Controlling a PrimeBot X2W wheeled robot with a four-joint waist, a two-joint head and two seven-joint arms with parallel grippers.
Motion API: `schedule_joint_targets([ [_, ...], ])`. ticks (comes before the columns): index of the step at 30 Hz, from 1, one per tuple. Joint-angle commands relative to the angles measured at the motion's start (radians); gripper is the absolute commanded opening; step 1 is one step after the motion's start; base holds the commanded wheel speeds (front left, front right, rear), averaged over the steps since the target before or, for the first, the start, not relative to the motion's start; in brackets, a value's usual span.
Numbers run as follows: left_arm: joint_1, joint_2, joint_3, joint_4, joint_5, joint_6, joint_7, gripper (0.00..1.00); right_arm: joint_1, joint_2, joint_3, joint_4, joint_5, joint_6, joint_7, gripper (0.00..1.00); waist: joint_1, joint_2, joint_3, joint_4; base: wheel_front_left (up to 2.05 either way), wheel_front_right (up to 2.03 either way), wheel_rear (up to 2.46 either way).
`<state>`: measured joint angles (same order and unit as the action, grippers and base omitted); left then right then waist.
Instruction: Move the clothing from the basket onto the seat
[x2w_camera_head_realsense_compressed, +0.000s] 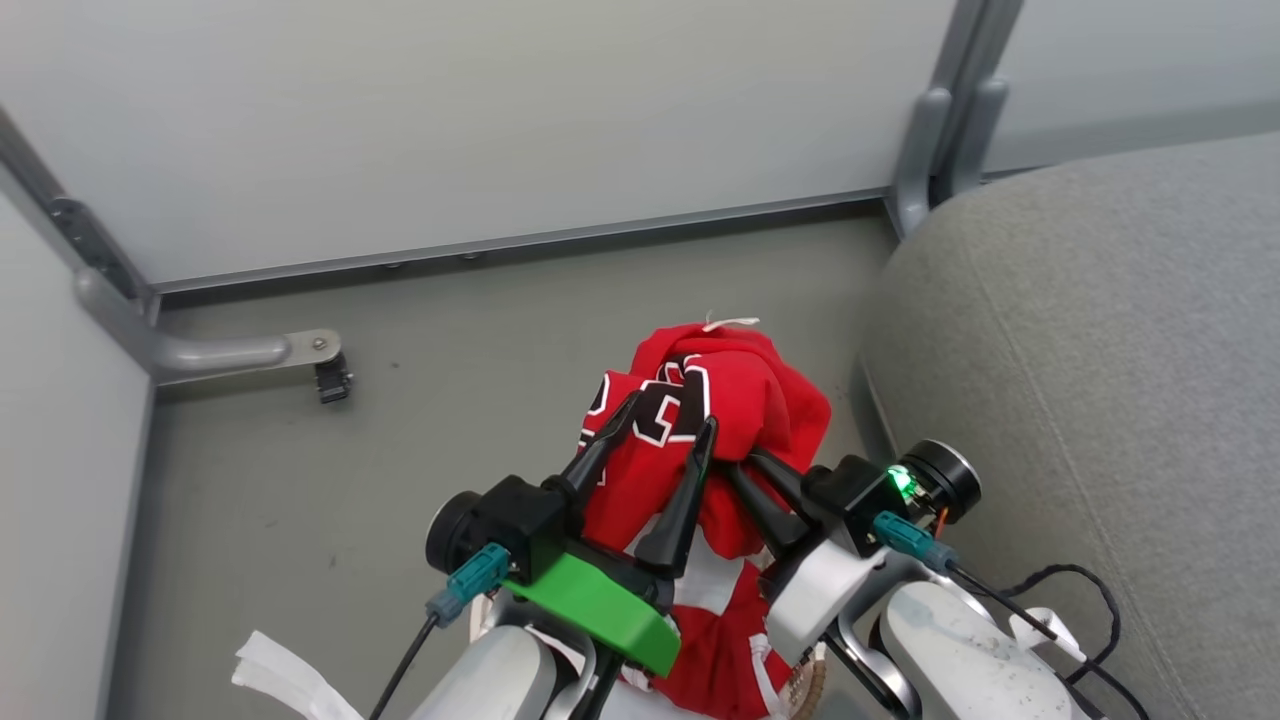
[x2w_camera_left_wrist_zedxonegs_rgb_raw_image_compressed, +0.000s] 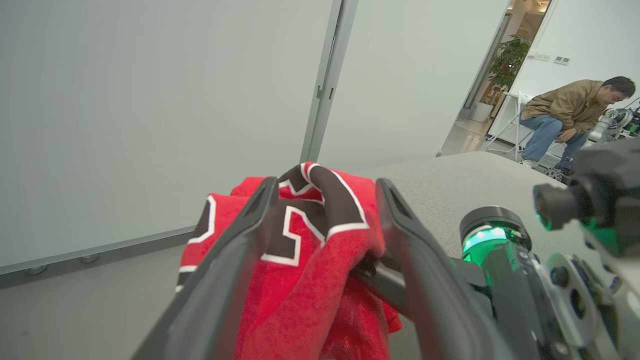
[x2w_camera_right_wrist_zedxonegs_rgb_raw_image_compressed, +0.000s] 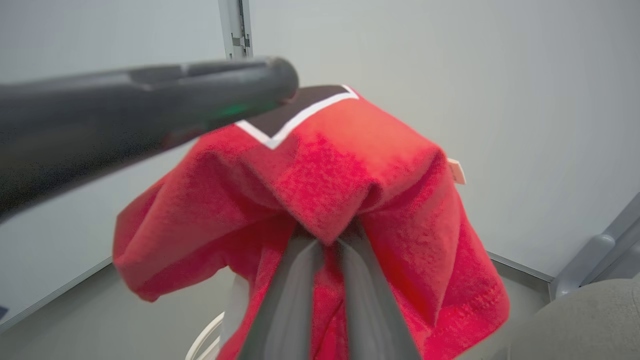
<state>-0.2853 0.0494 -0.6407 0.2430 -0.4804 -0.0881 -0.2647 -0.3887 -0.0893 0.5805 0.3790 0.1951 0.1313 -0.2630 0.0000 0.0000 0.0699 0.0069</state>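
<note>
The left gripper (x2w_camera_head_realsense_compressed: 667, 420) reaches up and forward, its fingers spread wide on either side of the red clothing (x2w_camera_head_realsense_compressed: 760, 390). The right gripper (x2w_camera_head_realsense_compressed: 745, 468) angles in leftward, clamped on the bunched cloth, just beside the grey seat (x2w_camera_head_realsense_compressed: 1080, 350).

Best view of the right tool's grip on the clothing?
Right wrist view: the right tool is shut on a fold of clothing, close and centred. Head view shows it from above, beside the left tool. Left wrist view catches a dark finger under cloth.
</note>
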Motion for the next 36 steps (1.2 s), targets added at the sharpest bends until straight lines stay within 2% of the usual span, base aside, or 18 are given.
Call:
schedule_joint_targets([
  [1, 0.001, 0.002, 0.010, 0.000, 0.012, -0.001, 0.000, 1.00, 0.016, -0.008, -0.013, -0.008, 0.004, -0.001, -0.002, 0.00, 0.0000, 0.0000, 0.019, -0.061, 0.00, 0.00, 0.00],
  [12, -0.026, 0.002, 0.049, 0.011, 0.091, -0.014, 0.000, 1.00, 0.050, -0.021, -0.072, -0.041, 0.015, -0.001, -0.002, 0.00, 0.0000, 0.0000, 0.069, -0.312, 0.00, 0.00, 0.00],
  [20, -0.046, 0.003, 0.045, 0.029, 0.116, -0.025, 0.000, 1.00, 0.066, -0.015, -0.113, -0.053, 0.029, -0.001, -0.002, 0.00, 0.0000, 0.0000, 0.098, -0.445, 0.00, 0.00, 0.00],
  [27, -0.069, 0.003, 0.041, 0.040, 0.127, -0.031, 0.000, 1.00, 0.054, -0.027, -0.146, -0.062, 0.036, -0.001, -0.002, 0.00, 0.0000, 0.0000, 0.135, -0.484, 0.00, 0.00, 0.00],
  [31, -0.094, 0.004, 0.028, 0.047, 0.149, -0.034, 0.000, 1.00, 0.001, -0.055, -0.179, -0.068, 0.028, -0.001, -0.002, 0.00, 0.0000, 0.0000, 0.184, -0.470, 0.00, 0.00, 0.00],
  [36, -0.138, 0.004, 0.020, 0.063, 0.174, -0.036, 0.000, 1.00, -0.105, -0.098, -0.286, -0.066, 0.020, -0.001, -0.002, 0.00, 0.0000, 0.0000, 0.276, -0.429, 0.00, 0.00, 0.00],
])
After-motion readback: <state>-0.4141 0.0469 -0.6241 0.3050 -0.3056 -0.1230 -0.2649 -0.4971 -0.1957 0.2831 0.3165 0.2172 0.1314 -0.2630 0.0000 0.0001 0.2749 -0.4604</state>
